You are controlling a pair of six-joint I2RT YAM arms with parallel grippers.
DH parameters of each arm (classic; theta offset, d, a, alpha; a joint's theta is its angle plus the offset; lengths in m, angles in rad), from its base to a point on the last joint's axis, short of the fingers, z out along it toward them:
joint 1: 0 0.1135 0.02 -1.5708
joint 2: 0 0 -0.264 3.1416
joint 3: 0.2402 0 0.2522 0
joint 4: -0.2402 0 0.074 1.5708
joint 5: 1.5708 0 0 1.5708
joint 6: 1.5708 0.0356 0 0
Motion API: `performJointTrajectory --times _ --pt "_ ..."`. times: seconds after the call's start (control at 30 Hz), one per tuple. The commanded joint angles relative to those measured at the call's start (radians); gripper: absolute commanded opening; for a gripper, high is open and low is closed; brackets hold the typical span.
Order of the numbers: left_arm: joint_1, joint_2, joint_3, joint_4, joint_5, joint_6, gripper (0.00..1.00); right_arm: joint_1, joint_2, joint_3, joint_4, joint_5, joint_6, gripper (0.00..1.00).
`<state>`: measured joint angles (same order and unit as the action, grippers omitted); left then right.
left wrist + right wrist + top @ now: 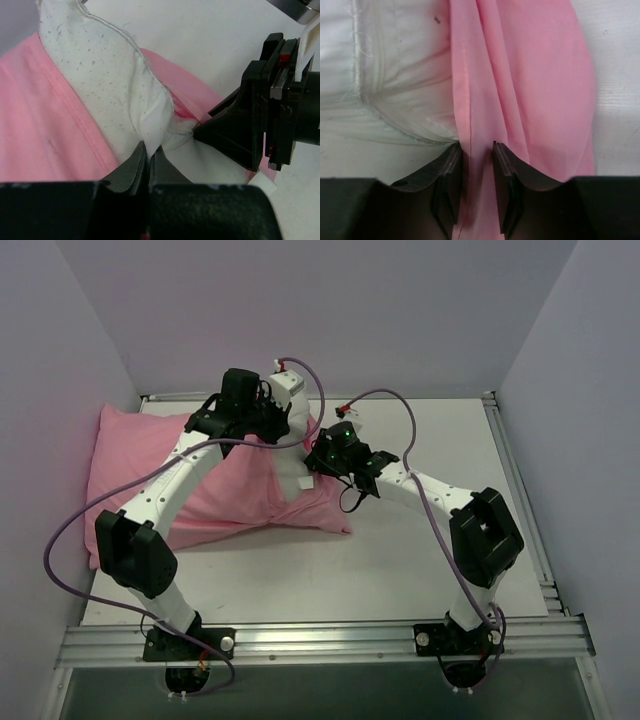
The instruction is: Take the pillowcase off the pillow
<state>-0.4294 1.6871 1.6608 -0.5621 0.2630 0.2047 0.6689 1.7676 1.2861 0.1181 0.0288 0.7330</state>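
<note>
The pink pillowcase (150,460) lies at the left of the table with the white pillow (300,472) showing at its open right end. My left gripper (283,428) is shut on a pinch of the white pillow (100,65) fabric; in the left wrist view its jaws (149,150) meet on the cloth beside the pink hem (40,115). My right gripper (318,462) is just to the right of it. In the right wrist view its jaws (476,147) are closing on the pillowcase's (530,75) hem fold, with the pillow (395,65) to the left.
The table (430,570) is white, with metal rails along the front and right edges. Lavender walls (60,360) stand close at the left, back and right. The right arm's black gripper body (250,115) is close beside the left jaws. Purple cables loop over both arms.
</note>
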Motion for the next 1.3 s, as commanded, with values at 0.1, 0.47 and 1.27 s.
performJointTrajectory --times 0.1,0.47,1.27 --pt "0.029 -0.044 0.103 0.082 -0.070 0.036 0.02 -0.012 -0.005 -0.132 -0.067 0.146 0.029 0.25" --pt "0.101 -0.009 0.250 0.079 -0.100 0.032 0.02 0.010 -0.120 -0.344 0.001 0.129 0.037 0.00" --pt "0.103 -0.067 0.065 0.087 0.136 -0.113 0.02 0.083 -0.597 -0.341 0.005 0.149 -0.291 0.80"
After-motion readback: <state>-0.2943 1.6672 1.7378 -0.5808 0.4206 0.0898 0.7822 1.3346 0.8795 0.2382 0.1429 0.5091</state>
